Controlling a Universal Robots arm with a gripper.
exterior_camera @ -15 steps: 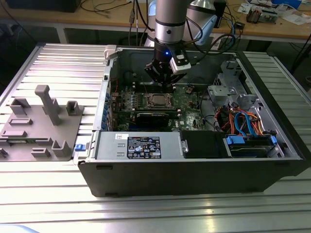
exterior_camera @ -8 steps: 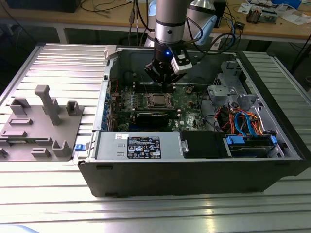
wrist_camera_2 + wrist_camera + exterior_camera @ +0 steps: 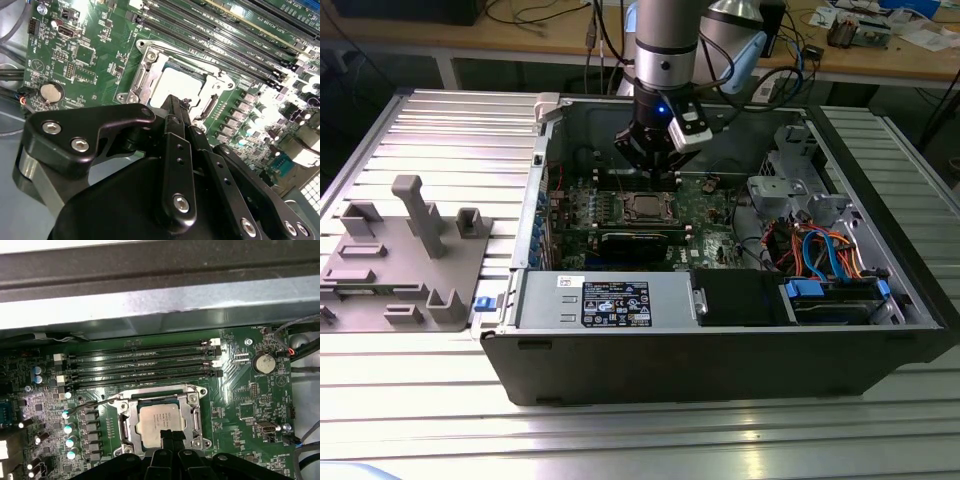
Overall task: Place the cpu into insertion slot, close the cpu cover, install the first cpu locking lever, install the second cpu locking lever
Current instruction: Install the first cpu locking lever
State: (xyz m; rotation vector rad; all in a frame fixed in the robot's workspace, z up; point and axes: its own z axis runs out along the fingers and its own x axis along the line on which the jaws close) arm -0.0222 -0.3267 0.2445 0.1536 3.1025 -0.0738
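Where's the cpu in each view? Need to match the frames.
Exterior view: cpu mid-motherboard inside the case, directly under the gripper.
First wrist view: cpu framed by the cpu cover, between the gripper and the memory slots.
Second wrist view: cpu just past the gripper.
Shared landmark: the gripper, tip at the cpu's edge.

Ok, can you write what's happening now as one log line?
cpu: seated under cover | cover: down over cpu | jaws: shut, tips at cover's edge
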